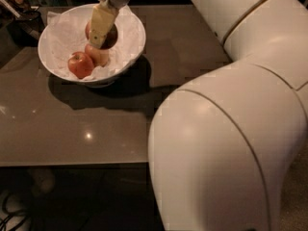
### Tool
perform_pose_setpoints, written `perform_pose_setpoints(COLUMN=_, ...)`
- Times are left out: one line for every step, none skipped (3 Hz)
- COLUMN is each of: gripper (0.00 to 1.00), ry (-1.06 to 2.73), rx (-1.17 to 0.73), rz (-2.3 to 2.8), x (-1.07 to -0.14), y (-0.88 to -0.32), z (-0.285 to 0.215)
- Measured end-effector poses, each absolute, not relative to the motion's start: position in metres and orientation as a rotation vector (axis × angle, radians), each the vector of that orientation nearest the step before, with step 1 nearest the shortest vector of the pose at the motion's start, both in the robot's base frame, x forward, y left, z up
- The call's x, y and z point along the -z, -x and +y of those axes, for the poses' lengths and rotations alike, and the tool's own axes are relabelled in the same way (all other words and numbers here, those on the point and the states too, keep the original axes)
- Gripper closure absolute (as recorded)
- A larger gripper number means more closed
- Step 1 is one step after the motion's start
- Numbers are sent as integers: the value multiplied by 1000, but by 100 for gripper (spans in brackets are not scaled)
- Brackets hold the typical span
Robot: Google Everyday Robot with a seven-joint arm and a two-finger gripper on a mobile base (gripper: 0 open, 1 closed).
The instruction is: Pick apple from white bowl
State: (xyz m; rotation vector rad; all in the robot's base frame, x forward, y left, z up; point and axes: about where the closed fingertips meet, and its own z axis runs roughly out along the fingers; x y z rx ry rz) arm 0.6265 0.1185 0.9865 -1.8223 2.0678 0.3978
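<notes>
The white bowl [57, 37], lined with crumpled white paper, stands at the far left of the table. It holds two apples. The pale yellow-orange apple [100, 57] lies near the bowl's middle. An orange-red apple [80, 64] lies to its left at the front, and my gripper holds a deep red apple [111, 36] up behind it. My gripper [97, 43] reaches down into the bowl from above, its tip right over the pale apple and around the deep red one. It hides part of both.
The brown table [72, 129] runs to a front edge at the lower left. My big white arm [226, 129] fills the right half of the view. Dark objects [21, 11] stand at the far left behind the bowl. Cables [12, 211] lie on the floor.
</notes>
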Motion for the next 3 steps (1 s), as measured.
perform_pose_setpoints(gripper=100, ry=1850, rx=-440, rz=1990, x=-1009, y=-600, z=111)
perform_pose_setpoints(gripper=100, ry=1881, rx=-441, rz=1934, x=-1029, y=-580, z=109)
perform_pose_setpoints(gripper=100, ry=1926, rx=-413, rz=1842, x=-1051, y=-552, z=111)
